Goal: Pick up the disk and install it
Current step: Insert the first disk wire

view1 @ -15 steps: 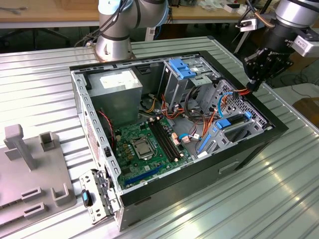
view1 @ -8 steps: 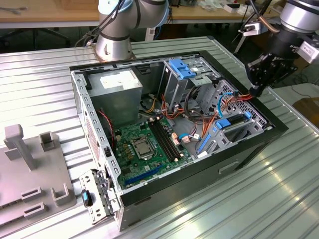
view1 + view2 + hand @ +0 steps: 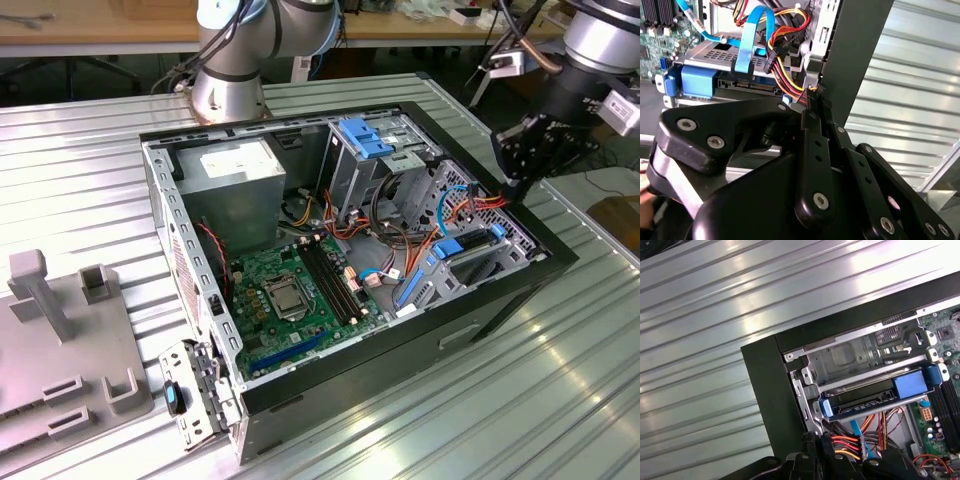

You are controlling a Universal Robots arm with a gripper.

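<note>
Exterior view: gripper (image 3: pixel 522 150) above case (image 3: pixel 200 135) corner on exterior view's right; jaw state cannot tell. Second wrist view: disk (image 3: pixel 715 75) seated in drive bay, cables (image 3: pixel 785 55) unplugged behind. First wrist view: disk (image 3: pixel 875 397) in bay beside motherboard (image 3: pixel 945 405).

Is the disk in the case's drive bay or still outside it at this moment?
In. The disk lies in the metal bay inside the case, blue rails showing; the gripper is beside the case edge.

Ribbed metal table (image 3: pixel 560 400), open computer case (image 3: pixel 500 300) lying on it, grey fixture plate (image 3: pixel 60 370) at the exterior view's left
</note>
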